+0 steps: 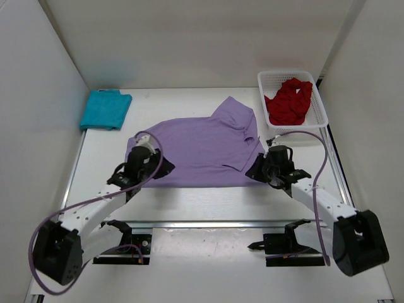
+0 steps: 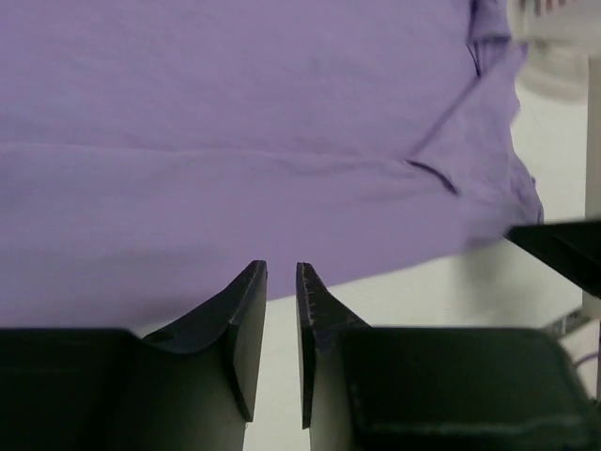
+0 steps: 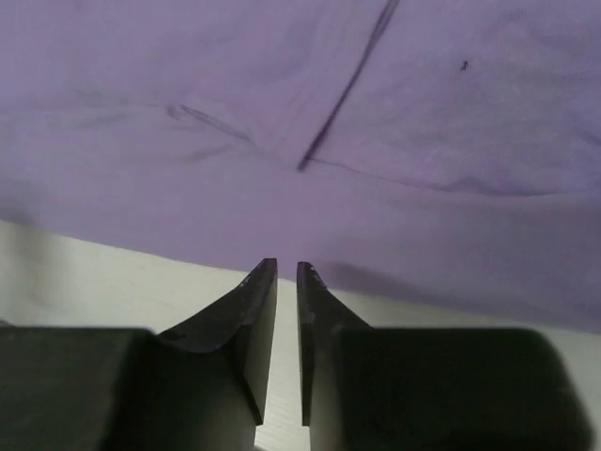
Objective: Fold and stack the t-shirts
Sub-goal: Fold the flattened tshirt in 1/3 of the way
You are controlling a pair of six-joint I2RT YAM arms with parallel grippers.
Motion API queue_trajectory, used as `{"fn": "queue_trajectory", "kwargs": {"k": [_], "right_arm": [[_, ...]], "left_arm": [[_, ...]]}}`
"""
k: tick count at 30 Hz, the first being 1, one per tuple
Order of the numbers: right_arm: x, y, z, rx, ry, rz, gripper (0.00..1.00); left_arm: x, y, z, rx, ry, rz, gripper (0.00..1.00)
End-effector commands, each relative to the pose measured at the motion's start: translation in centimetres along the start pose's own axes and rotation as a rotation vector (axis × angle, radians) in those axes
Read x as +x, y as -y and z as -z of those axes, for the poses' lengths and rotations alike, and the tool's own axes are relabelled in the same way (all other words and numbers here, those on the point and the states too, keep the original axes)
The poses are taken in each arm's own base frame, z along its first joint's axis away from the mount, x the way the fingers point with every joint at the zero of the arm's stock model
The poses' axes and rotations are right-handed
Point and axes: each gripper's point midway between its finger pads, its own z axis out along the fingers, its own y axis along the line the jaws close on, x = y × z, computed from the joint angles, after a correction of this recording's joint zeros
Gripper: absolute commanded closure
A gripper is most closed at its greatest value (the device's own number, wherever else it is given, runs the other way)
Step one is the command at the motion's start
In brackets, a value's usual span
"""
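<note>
Lavender shirt point(image 1: 196, 151) lies spread flat at centre; teal shirt point(image 1: 105, 109) sits folded far left, red shirt point(image 1: 290, 101) heaped in the basket point(image 1: 320, 108). Left gripper point(image 2: 280, 268) and right gripper point(image 3: 286, 265) sit at the lavender shirt's near hem, jaws a narrow slit apart, holding nothing.

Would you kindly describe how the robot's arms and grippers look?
The left arm and right arm are white with black joints and bulky black bases; a purple cable loops along each. The left gripper and right gripper have black wedge-shaped fingers.
</note>
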Motion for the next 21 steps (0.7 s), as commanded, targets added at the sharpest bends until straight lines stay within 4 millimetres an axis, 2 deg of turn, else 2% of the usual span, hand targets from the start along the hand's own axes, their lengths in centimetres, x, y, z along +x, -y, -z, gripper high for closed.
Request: {"fn": "queue_trajectory", "kwargs": {"k": [1,3,4,5,7,8,10,13,14,15,16,18,20,21], "right_arm": [[-0.5,-0.2,-1.7,-0.01,0.013,0.035,0.86],[-0.4,-0.4,-2.4,-0.016,0.0,0.044,0.77],[-0.1,-0.2,-2.9,-0.013,-0.012,0.05,0.74],[-0.5,-0.8,-3.0,-0.035,-0.006,0.042,0.71],[-0.6,-0.6,-3.7,-0.05,-0.013,0.023,0.7],[-0.9,-1.0,-3.9,-0.066,-0.008,0.022,0.69],[-0.7,-1.0,-4.6,-0.06,-0.028,0.025,0.69],[-1.1,-1.8,-5.0,-0.089,-0.028,0.034,0.7],[-1.3,-2.0,-4.9,-0.093,-0.025,0.044,0.72],[-1.6,-1.6,-4.8,-0.07,-0.021,0.039,0.79],[-2.6,-1.4,-4.4,-0.044,0.011,0.046,0.79],[-5.0,-1.0,-3.8,-0.005,0.089,0.063,0.73],[-8.2,-0.9,-3.6,0.01,0.146,0.077,0.75],[-10.7,-1.3,-3.4,0.006,0.189,0.092,0.82]], "left_arm": [[1.7,3.3,-2.0,0.099,0.001,-0.002,0.71],[3.5,5.6,-2.6,0.17,-0.042,-0.026,0.73],[4.1,6.1,-3.0,0.179,-0.062,-0.035,0.72],[4.9,6.8,-3.1,0.194,-0.077,-0.056,0.74],[5.4,8.5,-3.5,0.246,-0.078,-0.073,0.74],[6.3,9.0,-3.5,0.264,-0.105,-0.084,0.74],[6.4,9.9,-4.0,0.289,-0.095,-0.097,0.73],[7.4,10.1,-4.6,0.297,-0.115,-0.103,0.73],[7.6,10.1,-4.7,0.297,-0.122,-0.113,0.74],[7.6,10.0,-4.9,0.296,-0.122,-0.12,0.73],[7.9,9.8,-5.1,0.291,-0.131,-0.131,0.74],[8.4,9.6,-5.2,0.289,-0.14,-0.127,0.74],[8.9,9.4,-5.4,0.293,-0.142,-0.126,0.73],[8.7,9.2,-5.6,0.287,-0.137,-0.122,0.74]]}}
